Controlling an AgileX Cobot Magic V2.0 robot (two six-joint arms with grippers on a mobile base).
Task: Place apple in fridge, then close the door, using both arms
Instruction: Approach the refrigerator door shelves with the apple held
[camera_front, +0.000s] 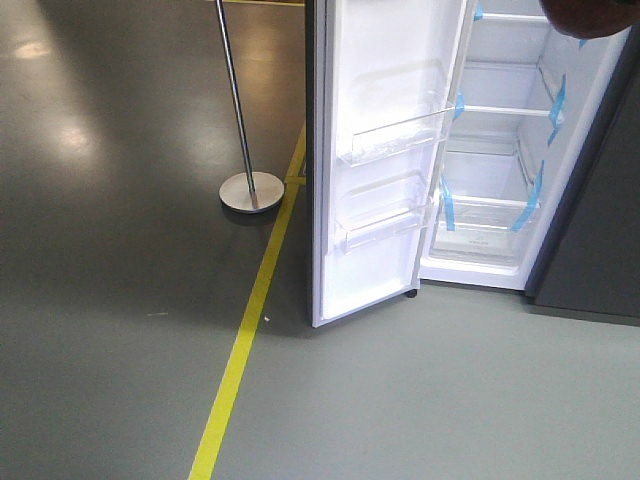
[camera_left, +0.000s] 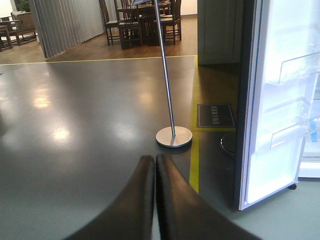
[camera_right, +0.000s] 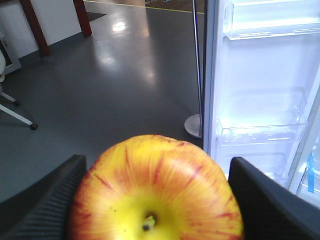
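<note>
Exterior front-facing view takes in the grey floor (camera_front: 120, 250) and the fridge (camera_front: 500, 170), its white shelves edged with blue tape. The door (camera_front: 385, 200) stands wide open toward the camera. A metal pole stand (camera_front: 250, 188) rises just left of the door, beside a yellow floor line (camera_front: 245, 340). A dark blur at the top right corner is cut off and unreadable. Left hand (camera_left: 154, 165) has its fingers pressed together, gripping nothing. Right hand (camera_right: 157, 200) clamps the apple (camera_right: 155, 170) outside the fridge, before the door's bins; the frame edge crops the apple's underside.
</note>
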